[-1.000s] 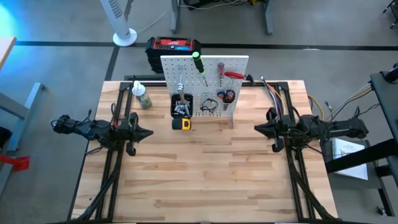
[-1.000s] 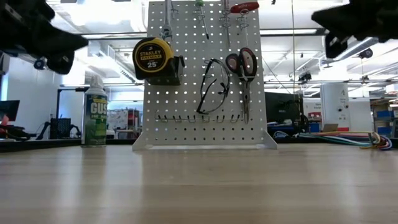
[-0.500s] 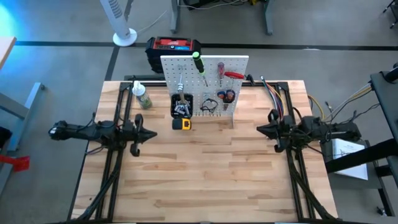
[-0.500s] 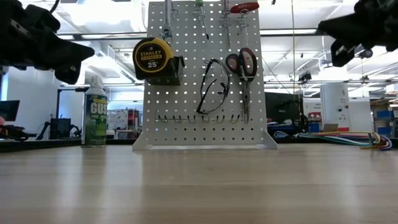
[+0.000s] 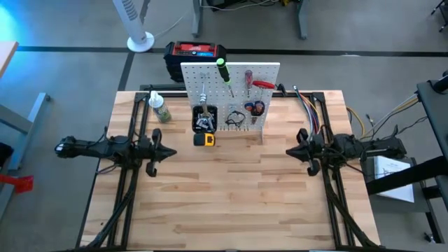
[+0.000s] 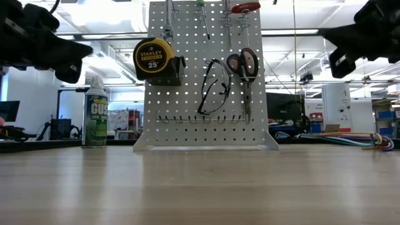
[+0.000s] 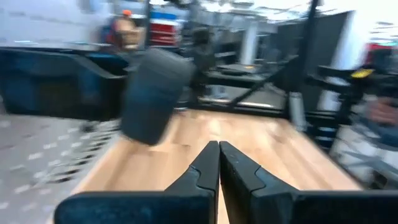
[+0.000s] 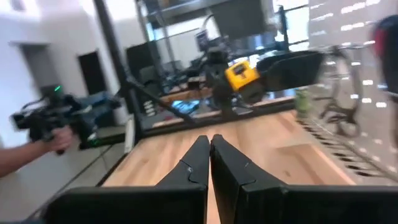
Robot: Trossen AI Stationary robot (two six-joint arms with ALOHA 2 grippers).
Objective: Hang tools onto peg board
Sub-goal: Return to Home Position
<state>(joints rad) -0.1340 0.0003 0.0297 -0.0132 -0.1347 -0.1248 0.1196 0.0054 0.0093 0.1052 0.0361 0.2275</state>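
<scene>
Tools [image 6: 153,57] hang on the peg board [image 6: 187,125] at the tabletop's [image 5: 231,203] far edge, topmost ones cut off in low view. Left end effector [image 5: 171,149] and right end effector [image 5: 290,150] hover clenched, seemingly empty.

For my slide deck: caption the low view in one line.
Tape measure, glasses and scissors hang on the peg board beside a bottle; left arm and right arm raised aside.
</scene>
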